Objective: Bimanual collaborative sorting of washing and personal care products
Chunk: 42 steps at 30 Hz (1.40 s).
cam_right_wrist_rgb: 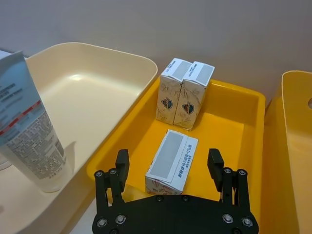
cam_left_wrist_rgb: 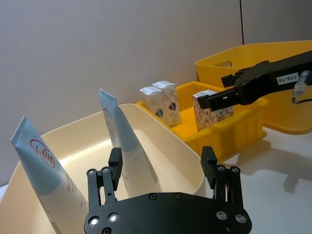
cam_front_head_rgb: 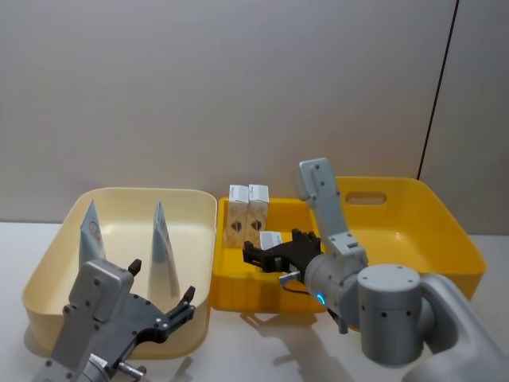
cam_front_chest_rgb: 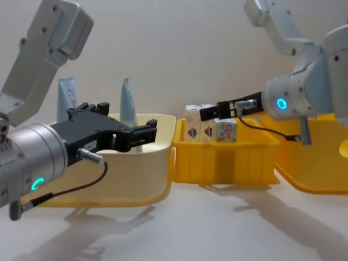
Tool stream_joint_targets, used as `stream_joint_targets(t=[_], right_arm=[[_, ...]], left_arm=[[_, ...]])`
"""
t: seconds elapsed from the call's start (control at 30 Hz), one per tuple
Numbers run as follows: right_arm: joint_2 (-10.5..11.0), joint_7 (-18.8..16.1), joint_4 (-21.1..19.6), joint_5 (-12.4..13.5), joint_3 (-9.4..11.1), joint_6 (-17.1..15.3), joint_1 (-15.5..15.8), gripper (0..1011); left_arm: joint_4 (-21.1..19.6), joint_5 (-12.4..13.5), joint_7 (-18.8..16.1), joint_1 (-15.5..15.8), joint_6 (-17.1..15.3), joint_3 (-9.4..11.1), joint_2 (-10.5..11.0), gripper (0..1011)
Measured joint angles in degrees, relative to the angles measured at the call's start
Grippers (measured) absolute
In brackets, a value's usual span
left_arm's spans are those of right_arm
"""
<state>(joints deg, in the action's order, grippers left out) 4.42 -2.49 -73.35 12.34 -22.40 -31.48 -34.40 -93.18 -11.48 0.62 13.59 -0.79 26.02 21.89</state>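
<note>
Yellow bin [cam_front_head_rgb: 238, 296] is holding three cartons [cam_front_head_rgb: 248, 211], one carton [cam_right_wrist_rgb: 171, 161] flat; cream bin [cam_front_head_rgb: 135, 192] beside it, two tubes [cam_front_head_rgb: 163, 247]. Left claw [cam_left_wrist_rgb: 162, 156] and right claw [cam_front_head_rgb: 253, 253] are gaping empty.

left gripper [cam_left_wrist_rgb: 162, 155] fingers [cam_left_wrist_rgb: 115, 162] spread | right gripper [cam_right_wrist_rgb: 168, 157] fingers [cam_right_wrist_rgb: 122, 163] spread

Three bins stand in a row on the table [cam_front_head_rgb: 238, 350] before you. The left bin [cam_front_head_rgb: 48, 263] holds the left tube [cam_front_head_rgb: 91, 235] and the right tube [cam_front_head_rgb: 164, 247], both upright. In the middle bin [cam_front_head_rgb: 238, 290], the back-left carton [cam_front_head_rgb: 238, 213] and the back-right carton [cam_front_head_rgb: 258, 211] stand touching; the front carton [cam_front_head_rgb: 271, 239] sits before them. The right bin [cam_front_head_rgb: 445, 231] adjoins the middle bin.
</note>
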Motion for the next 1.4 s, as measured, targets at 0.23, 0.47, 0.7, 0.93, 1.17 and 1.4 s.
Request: stream_joint_targets(t=[0.23,0.47,0.7,0.93,1.17,1.4], right_arm=[[-1.7,0.15,4.59,-0.1,0.29,-0.36,-2.12,1001],[-3.09,0.13,7.8,0.05,0.8,-0.18,-3.59,1001],[-4.07,0.08,10.02,0.15,1.21,0.31,-4.61,1001],[-4.62,-0.01,11.19,0.2,1.42,0.62,-5.22,925],[-4.94,-0.09,11.93,0.23,1.54,0.74,-5.56,731],[-5.12,-0.15,12.33,0.26,1.6,0.85,-5.77,517]], left_arm=[[0.0,0.0,0.0,0.0,0.0,0.0,0.0,1003],[0.0,0.0,0.0,0.0,0.0,0.0,0.0,1003],[0.0,0.0,0.0,0.0,0.0,0.0,0.0,1003],[0.0,0.0,0.0,0.0,0.0,0.0,0.0,1003],[0.0,0.0,0.0,0.0,0.0,0.0,0.0,1003],[0.0,0.0,0.0,0.0,0.0,0.0,0.0,1003]])
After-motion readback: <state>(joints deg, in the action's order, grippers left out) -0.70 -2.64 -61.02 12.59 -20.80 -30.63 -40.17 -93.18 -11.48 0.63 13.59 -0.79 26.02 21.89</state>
